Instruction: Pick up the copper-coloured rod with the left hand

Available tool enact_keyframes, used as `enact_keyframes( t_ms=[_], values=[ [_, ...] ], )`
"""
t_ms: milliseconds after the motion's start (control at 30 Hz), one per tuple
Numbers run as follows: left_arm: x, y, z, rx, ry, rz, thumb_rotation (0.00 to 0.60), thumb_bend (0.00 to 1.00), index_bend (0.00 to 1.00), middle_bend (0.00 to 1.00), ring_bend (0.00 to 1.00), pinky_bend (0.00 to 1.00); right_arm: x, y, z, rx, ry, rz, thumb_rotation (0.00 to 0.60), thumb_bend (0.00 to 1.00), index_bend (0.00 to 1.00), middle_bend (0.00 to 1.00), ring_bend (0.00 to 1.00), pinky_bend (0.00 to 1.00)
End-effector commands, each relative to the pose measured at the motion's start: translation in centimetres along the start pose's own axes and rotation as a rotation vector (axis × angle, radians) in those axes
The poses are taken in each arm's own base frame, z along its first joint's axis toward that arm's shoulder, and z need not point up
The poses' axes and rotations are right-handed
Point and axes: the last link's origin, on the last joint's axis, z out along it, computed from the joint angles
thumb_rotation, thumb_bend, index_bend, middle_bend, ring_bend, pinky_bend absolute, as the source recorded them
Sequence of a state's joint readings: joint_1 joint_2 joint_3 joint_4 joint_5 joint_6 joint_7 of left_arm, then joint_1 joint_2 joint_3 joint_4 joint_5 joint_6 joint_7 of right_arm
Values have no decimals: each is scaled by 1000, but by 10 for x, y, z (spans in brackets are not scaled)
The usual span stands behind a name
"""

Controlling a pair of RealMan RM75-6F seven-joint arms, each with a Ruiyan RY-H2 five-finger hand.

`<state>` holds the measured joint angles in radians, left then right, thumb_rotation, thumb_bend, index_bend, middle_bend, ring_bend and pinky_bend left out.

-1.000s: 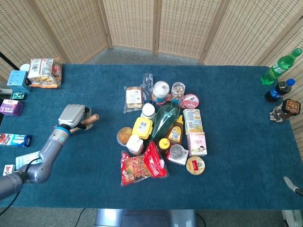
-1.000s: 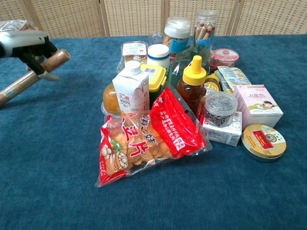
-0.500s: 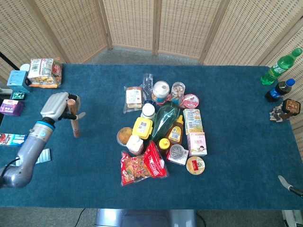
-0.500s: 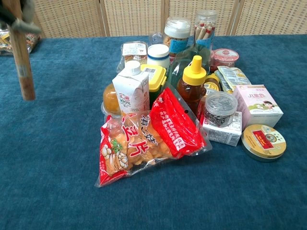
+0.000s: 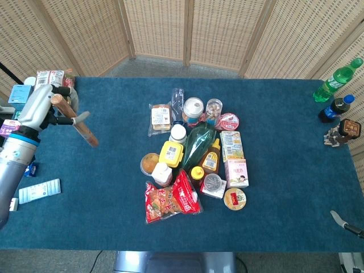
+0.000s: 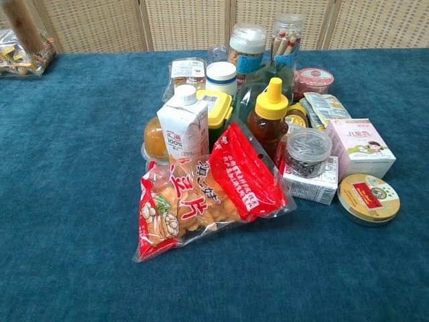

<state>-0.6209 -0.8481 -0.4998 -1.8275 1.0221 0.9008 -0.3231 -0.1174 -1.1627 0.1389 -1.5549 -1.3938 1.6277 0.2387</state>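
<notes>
The grey, smooth-shelled left hand (image 5: 38,109) grips the copper-coloured rod (image 5: 75,120), a slim cylinder with a dull metallic sheen, near its upper end. The rod slants down and away from the hand, toward the robot's right, its lower end clear of the deep-blue, short-pile cloth of the table (image 5: 114,187). In the chest view only a blurred stretch of the rod (image 6: 23,27) shows at the top left corner. Just beyond the hand lies a crinkly clear snack bag (image 5: 52,79); below it, near the forearm, a flat pale-blue box (image 5: 38,190).

0.5 s ago the rod hung nearly upright; now it is tilted, and the hand has moved up and further left. 1 thin tip at the table's right edge may be the right hand; its state cannot be told.
</notes>
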Motion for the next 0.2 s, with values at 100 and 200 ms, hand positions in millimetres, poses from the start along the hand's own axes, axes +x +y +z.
enact_keyframes(
  t_ms=[100, 200],
  values=[
    [16, 13, -4, -27, 23, -10, 600, 359, 916, 801, 870, 726, -1, 0, 0, 1, -3, 1, 519, 0, 0, 0, 0, 0],
    [17, 15, -5, -30, 27, -15, 600, 358, 918, 802, 870, 726, -1, -1, 1, 3, -3, 1, 517, 0, 0, 0, 0, 0]
  ],
)
